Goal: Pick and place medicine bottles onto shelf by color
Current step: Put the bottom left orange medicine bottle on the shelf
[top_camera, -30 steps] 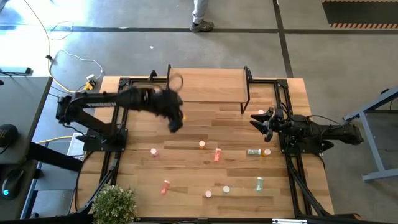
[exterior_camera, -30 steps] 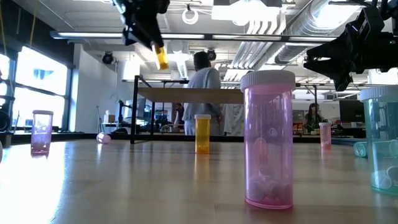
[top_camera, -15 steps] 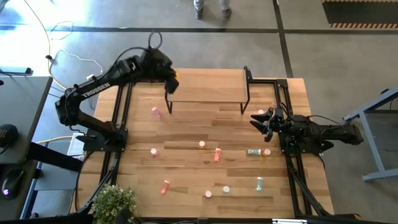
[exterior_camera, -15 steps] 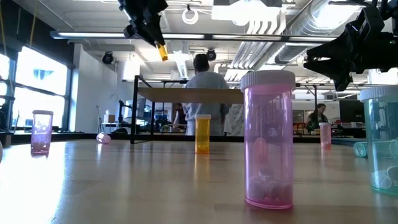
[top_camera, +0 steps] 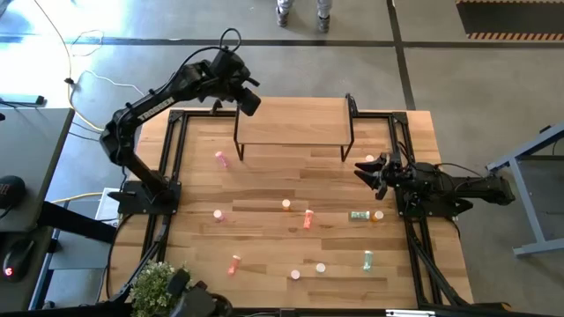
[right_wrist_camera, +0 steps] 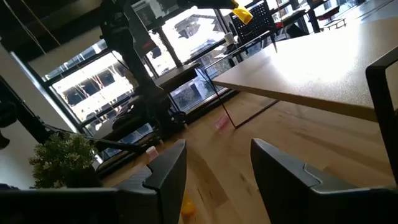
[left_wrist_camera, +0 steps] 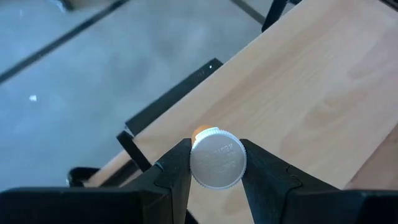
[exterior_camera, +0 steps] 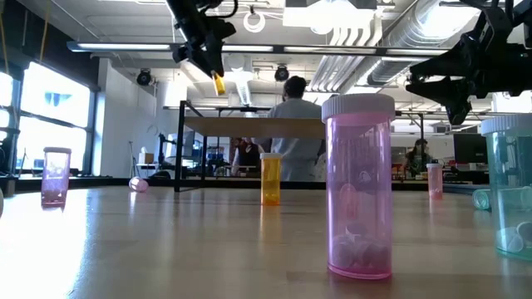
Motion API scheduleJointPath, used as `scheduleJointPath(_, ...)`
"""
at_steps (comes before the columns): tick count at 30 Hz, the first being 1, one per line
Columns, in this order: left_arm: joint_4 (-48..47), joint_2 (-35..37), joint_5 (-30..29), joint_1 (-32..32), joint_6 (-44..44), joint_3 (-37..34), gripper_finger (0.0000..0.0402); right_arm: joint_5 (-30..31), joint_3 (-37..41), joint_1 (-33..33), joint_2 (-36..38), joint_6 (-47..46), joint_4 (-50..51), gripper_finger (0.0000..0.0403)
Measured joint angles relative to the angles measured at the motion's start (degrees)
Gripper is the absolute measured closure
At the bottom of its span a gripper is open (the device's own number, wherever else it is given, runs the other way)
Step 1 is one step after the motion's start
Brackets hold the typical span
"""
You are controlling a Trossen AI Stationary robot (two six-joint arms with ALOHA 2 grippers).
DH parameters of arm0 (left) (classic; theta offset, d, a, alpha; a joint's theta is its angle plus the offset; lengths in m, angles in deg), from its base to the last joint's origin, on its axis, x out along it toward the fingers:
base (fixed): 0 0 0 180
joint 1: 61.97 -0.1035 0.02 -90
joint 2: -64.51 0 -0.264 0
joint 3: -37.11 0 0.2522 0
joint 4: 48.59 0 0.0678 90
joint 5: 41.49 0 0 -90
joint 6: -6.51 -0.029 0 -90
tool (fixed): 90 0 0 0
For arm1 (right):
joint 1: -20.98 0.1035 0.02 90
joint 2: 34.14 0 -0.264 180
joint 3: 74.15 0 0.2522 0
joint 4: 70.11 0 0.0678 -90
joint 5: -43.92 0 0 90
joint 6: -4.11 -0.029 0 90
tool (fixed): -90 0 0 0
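One orange bottle [left_wrist_camera: 216, 158] clamped in left gripper [top_camera: 248, 99], cap toward my wrist camera. Since a second ago arm swung from mid-table to above shelf [top_camera: 300, 132] left end; I judge drop-off next. Wrist view shows pinch on cap sides; overhead hides bottle. Right gripper [top_camera: 372, 169] parked right of shelf, fingers apart, empty.

Left arm stretched high toward the table's far left side, left gripper [left_wrist_camera: 217, 167] clamped on something small, right arm lying low along the right edge, right gripper [right_wrist_camera: 217, 163] parted, empty
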Motion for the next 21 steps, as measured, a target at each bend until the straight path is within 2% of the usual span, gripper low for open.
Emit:
scheduleJointPath(11,-3.0,-6.46,1.19,0.11,8.8,1.82,0.0287,0.04,0.02,0.0,0.0,0.09,0.0,0.0233)
scheduleJointPath(21,-3.25,-9.61,-1.54,0.0,12.22,1.8,0.0287,0.11,0.0,0.02,0.02,0.22,0.0,0.0233)
